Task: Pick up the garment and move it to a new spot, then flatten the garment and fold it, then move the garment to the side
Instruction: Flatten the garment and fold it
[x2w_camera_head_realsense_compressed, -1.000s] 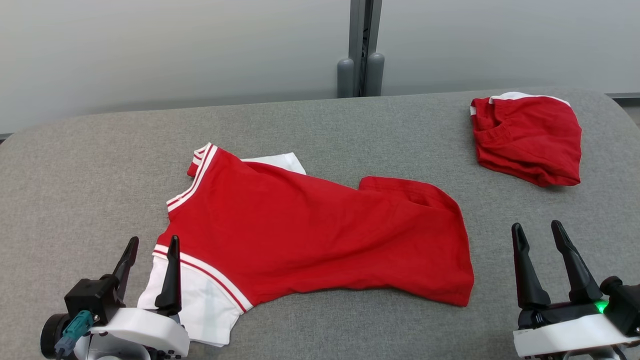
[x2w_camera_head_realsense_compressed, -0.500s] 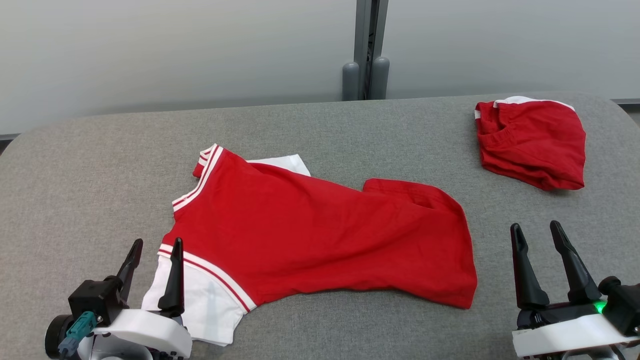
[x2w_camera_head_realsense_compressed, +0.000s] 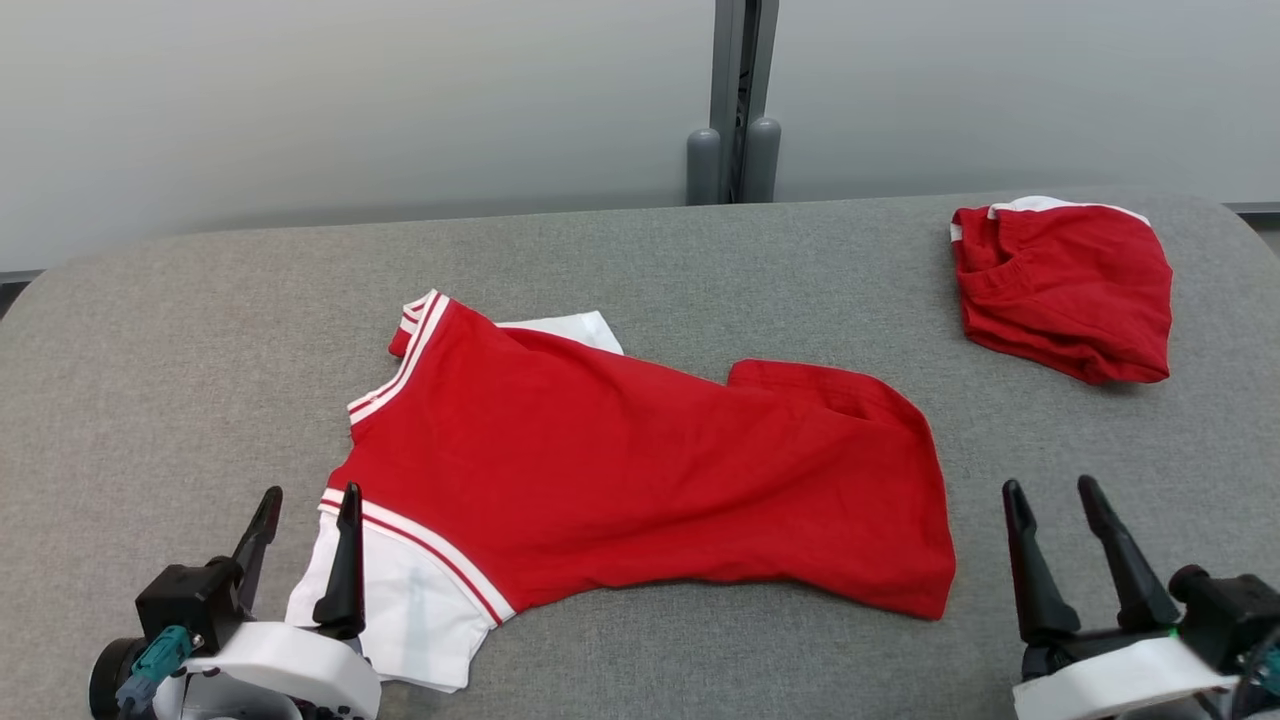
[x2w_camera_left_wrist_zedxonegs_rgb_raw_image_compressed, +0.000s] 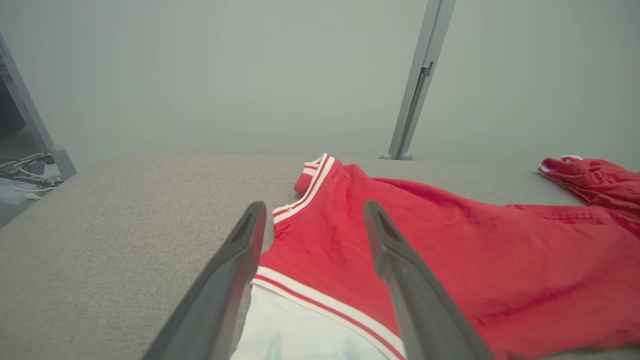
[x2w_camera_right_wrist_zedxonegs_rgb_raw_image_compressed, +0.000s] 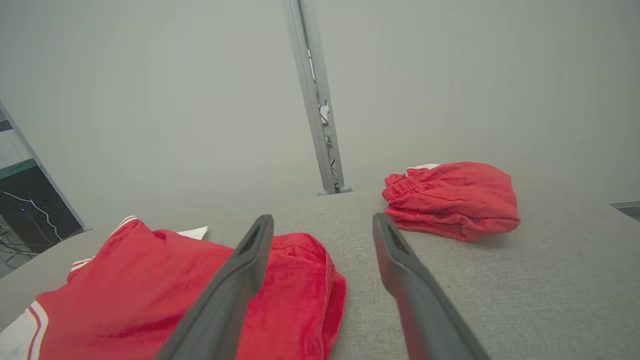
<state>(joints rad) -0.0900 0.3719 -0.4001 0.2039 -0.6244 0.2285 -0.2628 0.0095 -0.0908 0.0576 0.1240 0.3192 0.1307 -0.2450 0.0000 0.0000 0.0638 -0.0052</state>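
The garment (x2w_camera_head_realsense_compressed: 640, 470) is a red shirt with white sleeves and white-striped trim, lying spread and slightly rumpled on the grey table (x2w_camera_head_realsense_compressed: 180, 340). My left gripper (x2w_camera_head_realsense_compressed: 311, 492) is open at the lower left, its fingers over the near white sleeve (x2w_camera_head_realsense_compressed: 400, 610). In the left wrist view the left gripper (x2w_camera_left_wrist_zedxonegs_rgb_raw_image_compressed: 314, 205) frames the striped shoulder seam of the garment (x2w_camera_left_wrist_zedxonegs_rgb_raw_image_compressed: 450, 250). My right gripper (x2w_camera_head_realsense_compressed: 1049, 485) is open at the lower right, just off the hem and holding nothing. The right wrist view shows the right gripper (x2w_camera_right_wrist_zedxonegs_rgb_raw_image_compressed: 323, 217) beside the garment's hem (x2w_camera_right_wrist_zedxonegs_rgb_raw_image_compressed: 300, 290).
A second red garment (x2w_camera_head_realsense_compressed: 1065, 285), folded into a bundle, lies at the far right of the table and appears too in the right wrist view (x2w_camera_right_wrist_zedxonegs_rgb_raw_image_compressed: 452, 200). A grey post (x2w_camera_head_realsense_compressed: 735, 100) stands behind the table's far edge, against a pale wall.
My right gripper has drawn back toward the near edge and slightly left, still open. The left gripper has barely moved. The head view has shifted a little.
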